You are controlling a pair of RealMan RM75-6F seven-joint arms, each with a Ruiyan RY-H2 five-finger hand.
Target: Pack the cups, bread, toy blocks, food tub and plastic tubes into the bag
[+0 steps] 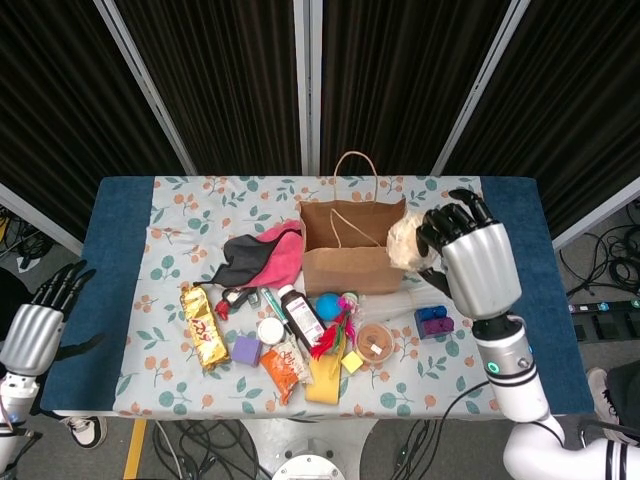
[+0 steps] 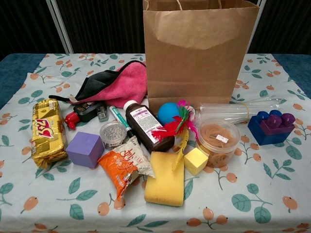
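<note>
Dark pleated curtains (image 1: 220,70) hang behind the blue-edged table (image 1: 120,260).

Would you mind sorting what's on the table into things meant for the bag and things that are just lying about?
For the bag:
bread, held by the right hand beside the bag's opening
blue toy block
purple block
yellow block
food tub
plastic tubes

Lying about:
pink cloth
brown bottle
sponge
orange snack packet

My table (image 1: 120,270) wore a floral cloth (image 2: 252,194). On it stood the paper bag (image 2: 199,53), with a purple block (image 2: 85,149), sponge (image 2: 165,183) and what looked like clear tubes (image 2: 233,111).
</note>
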